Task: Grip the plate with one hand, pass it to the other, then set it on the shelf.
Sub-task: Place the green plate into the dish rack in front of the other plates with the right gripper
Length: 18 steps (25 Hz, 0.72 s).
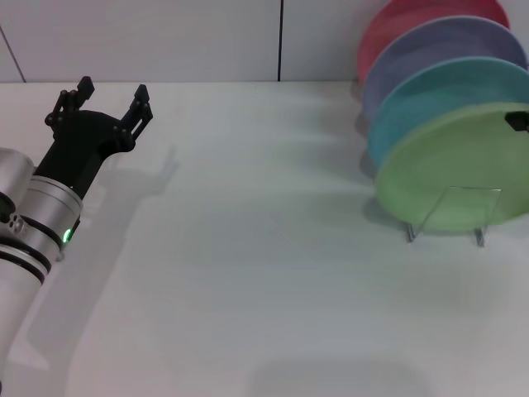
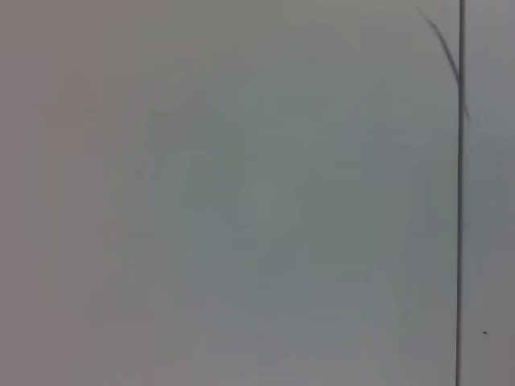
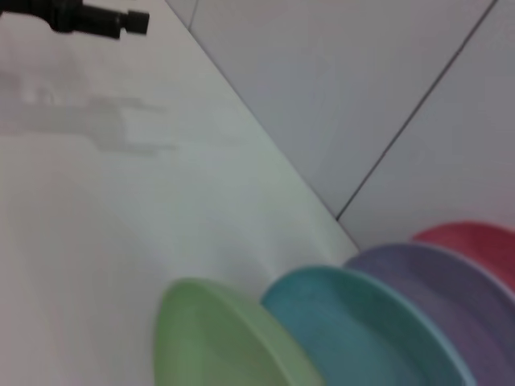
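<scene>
The light green plate (image 1: 459,161) stands upright at the front of the wire shelf (image 1: 459,212), at the right of the table. It also shows in the right wrist view (image 3: 213,338). A small black part of my right gripper (image 1: 518,121) shows at the frame's right edge, against the plate's upper rim. I cannot tell whether it is touching the plate. My left gripper (image 1: 113,88) is open and empty, far to the left near the back of the table, on its white and silver arm with a green light. One of its fingers (image 3: 113,22) shows far off in the right wrist view.
Behind the green plate stand a light blue plate (image 1: 438,95), a lavender plate (image 1: 446,45) and a red plate (image 1: 413,16) in the same rack. They also show in the right wrist view (image 3: 362,330). A white wall rises behind the white table (image 1: 264,248). The left wrist view shows only a pale surface.
</scene>
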Each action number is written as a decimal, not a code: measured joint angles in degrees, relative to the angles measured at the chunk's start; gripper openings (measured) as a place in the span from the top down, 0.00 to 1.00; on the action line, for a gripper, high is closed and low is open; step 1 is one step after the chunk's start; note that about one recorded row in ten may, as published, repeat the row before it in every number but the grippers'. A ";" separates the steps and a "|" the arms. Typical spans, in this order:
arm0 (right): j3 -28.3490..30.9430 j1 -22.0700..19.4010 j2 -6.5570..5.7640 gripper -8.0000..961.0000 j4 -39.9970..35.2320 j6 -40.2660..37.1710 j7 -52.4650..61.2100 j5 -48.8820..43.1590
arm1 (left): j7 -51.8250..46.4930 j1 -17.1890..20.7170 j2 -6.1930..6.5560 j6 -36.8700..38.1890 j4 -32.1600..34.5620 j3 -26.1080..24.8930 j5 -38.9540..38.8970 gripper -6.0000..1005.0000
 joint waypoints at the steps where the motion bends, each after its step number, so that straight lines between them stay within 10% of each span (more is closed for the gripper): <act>1: 0.08 -0.20 0.00 0.25 0.67 0.48 -0.33 -0.18 | -0.12 0.02 0.00 0.00 -0.02 0.01 0.00 0.19; 18: -0.97 -1.45 0.25 0.24 3.01 0.09 0.57 -0.08 | -0.37 0.10 -0.09 0.00 -0.53 0.26 0.00 0.19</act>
